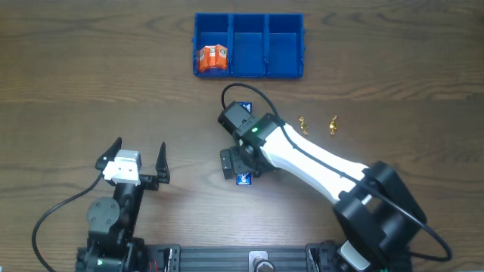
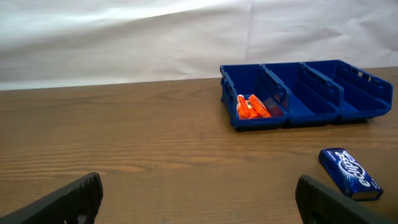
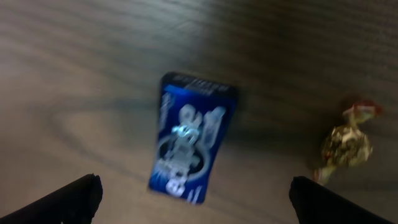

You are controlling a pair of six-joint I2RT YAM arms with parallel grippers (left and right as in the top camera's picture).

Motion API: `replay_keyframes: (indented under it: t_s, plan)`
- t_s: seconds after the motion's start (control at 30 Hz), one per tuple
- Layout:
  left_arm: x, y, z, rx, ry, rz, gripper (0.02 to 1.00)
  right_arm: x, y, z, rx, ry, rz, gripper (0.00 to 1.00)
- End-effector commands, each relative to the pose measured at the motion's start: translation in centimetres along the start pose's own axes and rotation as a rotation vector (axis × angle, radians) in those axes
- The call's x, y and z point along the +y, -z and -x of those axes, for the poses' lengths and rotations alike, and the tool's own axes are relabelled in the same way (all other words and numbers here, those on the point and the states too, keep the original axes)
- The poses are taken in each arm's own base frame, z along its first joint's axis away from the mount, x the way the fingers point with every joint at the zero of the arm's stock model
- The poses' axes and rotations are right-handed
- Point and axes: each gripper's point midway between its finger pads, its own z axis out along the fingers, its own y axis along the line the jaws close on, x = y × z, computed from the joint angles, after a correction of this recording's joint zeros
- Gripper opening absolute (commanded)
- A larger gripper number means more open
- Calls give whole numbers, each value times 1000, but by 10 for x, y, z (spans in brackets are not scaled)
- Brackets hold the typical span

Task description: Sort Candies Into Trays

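A blue three-compartment tray stands at the far middle of the table, with orange candies in its left compartment. My right gripper hangs open over a blue wrapped candy. The right wrist view has that blue candy lying flat on the wood between my open right gripper fingers, with a gold wrapped candy beside it. A second blue candy lies by the right arm's wrist. Two gold candies lie to the right. My left gripper is open and holds nothing.
From the left wrist, the tray with the orange candies stands ahead, and a blue candy lies nearer on the bare wood. The right arm crosses the table's middle right.
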Motion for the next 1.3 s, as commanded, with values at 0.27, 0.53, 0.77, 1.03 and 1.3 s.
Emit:
replay_keyframes:
  t_s: [0.27, 0.53, 0.77, 1.03, 1.3]
  plan:
    - [1, -1, -16, 51, 11, 6, 998, 2, -19, 15, -69, -50, -83, 998]
    - [1, -1, -16, 51, 11, 6, 996, 2, -26, 11, -77, -77, -126, 991]
    - [1, -1, -16, 51, 11, 6, 998, -1, -30, 12, -83, -103, -148, 943]
    - [1, -1, -16, 51, 11, 6, 998, 0, -30, 14, -93, -103, -147, 897]
    - [1, -1, -16, 51, 11, 6, 998, 2, -40, 14, -90, -96, -152, 866]
